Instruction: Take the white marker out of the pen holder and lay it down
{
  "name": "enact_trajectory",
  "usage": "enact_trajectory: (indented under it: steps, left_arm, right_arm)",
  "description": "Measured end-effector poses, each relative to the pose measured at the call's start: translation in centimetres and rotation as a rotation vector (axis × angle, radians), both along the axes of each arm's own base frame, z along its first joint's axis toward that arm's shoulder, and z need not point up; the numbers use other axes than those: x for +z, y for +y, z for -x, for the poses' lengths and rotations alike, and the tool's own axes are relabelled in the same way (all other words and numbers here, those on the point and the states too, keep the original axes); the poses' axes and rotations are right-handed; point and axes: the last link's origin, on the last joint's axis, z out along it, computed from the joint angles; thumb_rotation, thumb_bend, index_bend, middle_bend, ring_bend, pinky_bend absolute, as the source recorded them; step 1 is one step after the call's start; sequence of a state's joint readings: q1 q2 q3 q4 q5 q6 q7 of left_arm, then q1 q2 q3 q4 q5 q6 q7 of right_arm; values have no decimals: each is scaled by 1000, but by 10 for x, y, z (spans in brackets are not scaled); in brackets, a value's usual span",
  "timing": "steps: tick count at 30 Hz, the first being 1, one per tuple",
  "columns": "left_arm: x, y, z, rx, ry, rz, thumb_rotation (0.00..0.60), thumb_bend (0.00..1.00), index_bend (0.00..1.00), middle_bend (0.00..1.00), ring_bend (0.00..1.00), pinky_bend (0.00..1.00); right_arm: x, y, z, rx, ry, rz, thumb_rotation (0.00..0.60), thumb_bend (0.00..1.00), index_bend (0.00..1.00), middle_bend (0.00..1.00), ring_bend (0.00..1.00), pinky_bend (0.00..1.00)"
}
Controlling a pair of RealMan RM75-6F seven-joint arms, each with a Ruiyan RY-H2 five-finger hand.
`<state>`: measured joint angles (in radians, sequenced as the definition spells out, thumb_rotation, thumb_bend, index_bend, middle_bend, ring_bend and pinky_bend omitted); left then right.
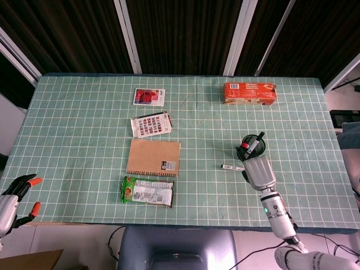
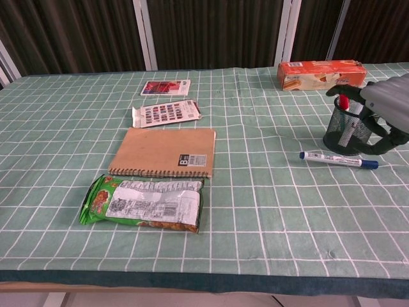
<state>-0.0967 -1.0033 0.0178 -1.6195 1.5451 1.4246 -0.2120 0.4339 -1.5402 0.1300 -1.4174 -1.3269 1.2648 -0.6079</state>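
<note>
White plastic, capped in blue at one end, the marker (image 2: pixel 339 159) is seen lying flat on the green checked tablecloth (image 2: pixel 268 211), just in front of the black wire-mesh pen holder (image 2: pixel 346 133) and apart from its wall. In the head view the same marker (image 1: pixel 232 167) lies crosswise just beside the right hand (image 1: pixel 260 172), its far end tucked near the fingers. From the chest view the right hand (image 2: pixel 383 109) is seen poised over the holder and the blue-capped end, fingers loosely curved and apart; nothing is seen pinched in them, so the hand is judged to be empty and released, though contact at the very tip cannot be ruled out. A red-capped pen (image 2: pixel 343 103) is left standing in the holder.

The laying-down is judged essentially done, and the step in hand is the withdrawal. It is best done by lifting the hand straight up before any sideways travel, so that the marker is not nudged into a roll and the light mesh holder is not clipped and tipped. The fingers should be kept spread until clear of both.

The left hand (image 1: pixel 17 197), with orange fingertips, is held off the table's near left corner, fingers apart and holding nothing.
</note>
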Motion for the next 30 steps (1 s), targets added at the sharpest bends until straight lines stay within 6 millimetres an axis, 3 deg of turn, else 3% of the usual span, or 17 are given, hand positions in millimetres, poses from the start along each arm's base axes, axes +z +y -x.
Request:
enact_trajectory:
  steps: [3, 6, 11, 14, 18, 20, 23, 30]
  left_arm:
    - [-1, 0, 0, -2, 4, 5, 600, 441, 226, 118, 99, 361]
    - [-2, 0, 0, 0, 6, 6, 600, 442, 225, 118, 99, 361]
    - [-2, 0, 0, 3, 10, 7, 600, 441, 225, 118, 99, 361]
    - [-3, 0, -2, -1, 13, 9, 600, 441, 226, 118, 99, 362]
    - [-4, 0, -3, -8, 17, 8, 600, 442, 226, 118, 98, 361]
    - [-4, 0, -3, -5, 18, 10, 600, 442, 225, 118, 98, 361]
    - [-5, 1, -3, -2, 22, 12, 600, 442, 225, 118, 99, 361]
    - [-6, 1, -3, -4, 25, 16, 600, 441, 225, 119, 99, 361]
  right_arm:
    - [11, 5, 1, 24, -30, 36, 600, 360, 124, 921, 999, 944]
    - [26, 14, 3, 53, -59, 82, 600, 359, 187, 890, 953, 892]
    - [59, 40, 13, 98, -86, 211, 600, 359, 268, 632, 649, 695]
    - [79, 63, 27, 87, -90, 302, 600, 359, 288, 446, 412, 466]
    - [97, 92, 49, 27, -104, 351, 600, 359, 290, 292, 238, 271]
    - [102, 101, 56, -1, -125, 350, 600, 359, 283, 228, 177, 234]
    - [109, 110, 65, -36, -148, 347, 600, 359, 273, 206, 154, 220]
    - [107, 113, 74, -108, -158, 285, 600, 359, 231, 176, 129, 205]
